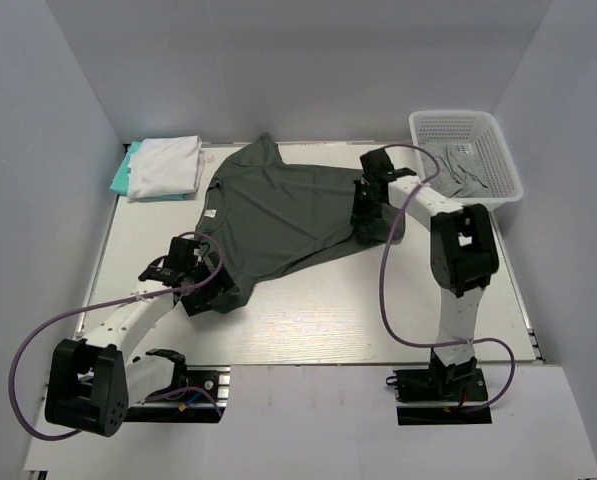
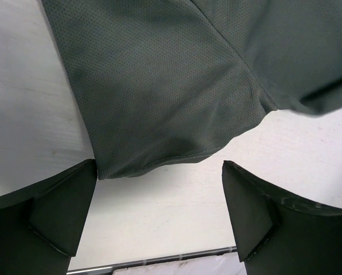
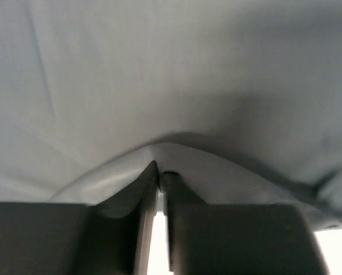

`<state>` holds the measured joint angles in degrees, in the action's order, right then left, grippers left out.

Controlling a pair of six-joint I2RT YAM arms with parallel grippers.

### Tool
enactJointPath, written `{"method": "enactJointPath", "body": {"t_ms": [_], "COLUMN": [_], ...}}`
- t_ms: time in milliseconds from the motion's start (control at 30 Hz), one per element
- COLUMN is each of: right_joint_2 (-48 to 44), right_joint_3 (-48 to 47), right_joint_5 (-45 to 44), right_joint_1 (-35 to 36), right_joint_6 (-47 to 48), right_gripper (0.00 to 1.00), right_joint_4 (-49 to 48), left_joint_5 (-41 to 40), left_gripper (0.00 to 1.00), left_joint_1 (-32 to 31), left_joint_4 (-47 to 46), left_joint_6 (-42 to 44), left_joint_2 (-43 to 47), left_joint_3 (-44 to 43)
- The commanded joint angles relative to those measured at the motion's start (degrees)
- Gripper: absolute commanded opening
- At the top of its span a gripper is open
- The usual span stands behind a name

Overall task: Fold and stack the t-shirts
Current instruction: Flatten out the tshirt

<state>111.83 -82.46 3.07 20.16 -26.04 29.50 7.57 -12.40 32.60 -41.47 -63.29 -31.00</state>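
The dark charcoal-grey t-shirt lies spread across the middle of the table. My left gripper is open at the shirt's near left sleeve. In the left wrist view the sleeve hem lies just ahead of the open gripper, with bare table between the fingers. My right gripper is at the shirt's right edge. In the right wrist view it is shut on a pinched fold of the grey cloth. A folded white t-shirt lies on a teal one at the far left.
A white lattice basket stands at the far right corner with a lighter grey t-shirt in it. White walls close in the table on three sides. The arm bases and purple cables sit at the near edge.
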Motion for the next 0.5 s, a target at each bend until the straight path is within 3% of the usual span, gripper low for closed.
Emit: {"method": "enactJointPath", "body": {"t_ms": [0, 67, 133, 233, 467], "right_joint_2": [5.0, 5.0, 3.4, -3.4, -10.8], "right_joint_3": [-9.6, -10.9, -7.7, -2.7, 8.9], "right_joint_5": [-5.1, -6.8, -7.1, -7.6, -8.9], "right_joint_1": [1.3, 1.6, 1.9, 1.9, 1.5], "right_joint_6": [2.9, 4.3, 4.9, 5.7, 6.3], "right_gripper": [0.22, 0.29, 0.45, 0.61, 0.61], "right_joint_4": [6.7, 7.2, 5.8, 2.9, -2.0], "left_joint_5": [-1.3, -1.9, -2.4, -2.4, -3.4], "left_gripper": [1.0, 1.0, 1.0, 1.0, 1.0], "left_joint_1": [-0.1, -0.1, -0.1, -0.1, -0.1], "left_joint_4": [1.7, 1.7, 2.2, 2.2, 2.2], "left_joint_6": [-0.1, -0.1, -0.1, -0.1, -0.6], "left_joint_2": [1.1, 1.6, 1.6, 1.6, 1.1], "left_joint_3": [-2.0, -2.0, -2.0, -2.0, -2.0]}}
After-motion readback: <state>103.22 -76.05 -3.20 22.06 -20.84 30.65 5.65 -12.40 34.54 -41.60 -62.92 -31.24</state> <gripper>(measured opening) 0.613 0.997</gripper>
